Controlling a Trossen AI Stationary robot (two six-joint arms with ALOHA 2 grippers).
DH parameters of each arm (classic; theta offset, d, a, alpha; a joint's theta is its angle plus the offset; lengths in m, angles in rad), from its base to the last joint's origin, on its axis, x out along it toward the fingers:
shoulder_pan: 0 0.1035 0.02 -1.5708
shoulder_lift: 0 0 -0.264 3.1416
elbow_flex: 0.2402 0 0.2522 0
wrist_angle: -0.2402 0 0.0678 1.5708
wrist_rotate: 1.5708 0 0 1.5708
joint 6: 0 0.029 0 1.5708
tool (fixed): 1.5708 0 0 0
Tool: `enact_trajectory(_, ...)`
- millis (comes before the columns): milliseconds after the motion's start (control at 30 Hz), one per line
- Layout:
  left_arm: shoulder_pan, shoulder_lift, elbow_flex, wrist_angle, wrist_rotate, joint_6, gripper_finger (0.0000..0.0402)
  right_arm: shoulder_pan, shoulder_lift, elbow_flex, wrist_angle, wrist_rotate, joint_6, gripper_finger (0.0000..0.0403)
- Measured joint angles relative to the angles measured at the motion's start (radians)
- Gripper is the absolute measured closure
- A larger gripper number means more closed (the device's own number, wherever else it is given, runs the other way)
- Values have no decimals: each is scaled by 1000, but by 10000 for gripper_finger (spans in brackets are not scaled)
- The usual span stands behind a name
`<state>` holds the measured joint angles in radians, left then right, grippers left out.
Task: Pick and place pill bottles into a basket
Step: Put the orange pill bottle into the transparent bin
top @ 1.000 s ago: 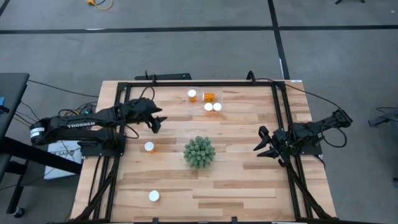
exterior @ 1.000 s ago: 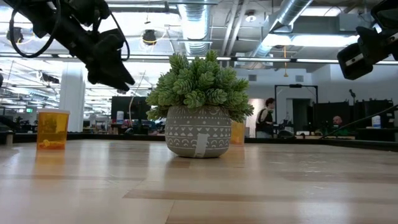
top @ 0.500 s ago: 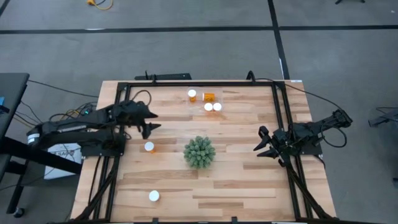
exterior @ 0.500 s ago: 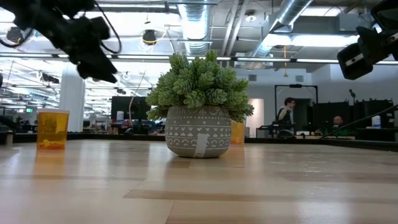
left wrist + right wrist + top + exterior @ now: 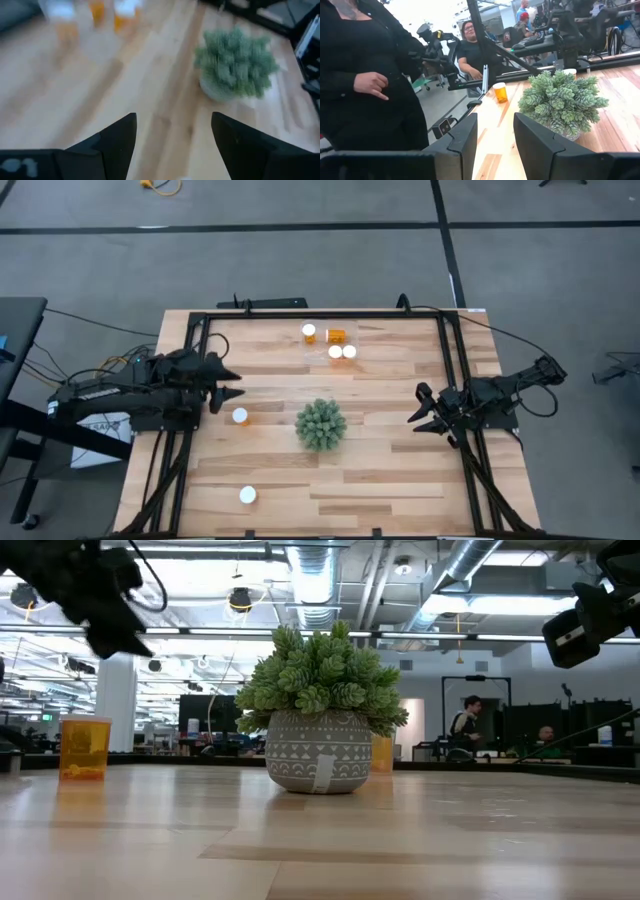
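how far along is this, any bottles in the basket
Done: unclear; four pill bottles cluster at the far side, but no basket can be made out. In hand: nothing; left gripper open, right gripper shut at the right edge. Left: at least the two lone bottles.

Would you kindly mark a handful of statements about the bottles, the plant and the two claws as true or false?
1. The left claw holds an orange pill bottle. False: it is open and empty, above the table's left side.
2. The spiky green plant in a grey pot stands near the middle of the wooden table. True.
3. One small orange bottle with a white cap stands alone between the left claw and the plant. True.
4. The right claw is wide open above the plant. False: it is shut and waits at the table's right edge.
5. All the bottles stand upright. False: one orange bottle at the far side lies down.
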<state>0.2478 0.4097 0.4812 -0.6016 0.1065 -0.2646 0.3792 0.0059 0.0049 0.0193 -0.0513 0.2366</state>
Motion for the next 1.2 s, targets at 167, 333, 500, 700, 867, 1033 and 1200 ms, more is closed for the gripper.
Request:
enact_trajectory(167, -66, 3, 0, -76, -54, -227, 155, 0, 0, 0, 0, 0, 0, 283)
enact_trajectory(333, -137, 4, 0, -166, -192, -323, 155, 0, 0, 0, 0, 0, 0, 283)
enact_trajectory(500, -199, 11, 0, -241, -238, -429, 155, 0, 0, 0, 0, 0, 0, 283)
enact_trajectory(700, -284, 43, 0, -241, -231, -437, 155, 0, 0, 0, 0, 0, 0, 283)
enact_trajectory(867, -365, 99, 0, -282, -254, -434, 155, 0, 0, 0, 0, 0, 0, 283)
enact_trajectory(1033, -444, 150, 0, -278, -306, -431, 155, 0, 0, 0, 0, 0, 0, 283)
enact_trajectory(1200, -525, 192, 0, -281, -309, -432, 155, 0, 0, 0, 0, 0, 0, 283)
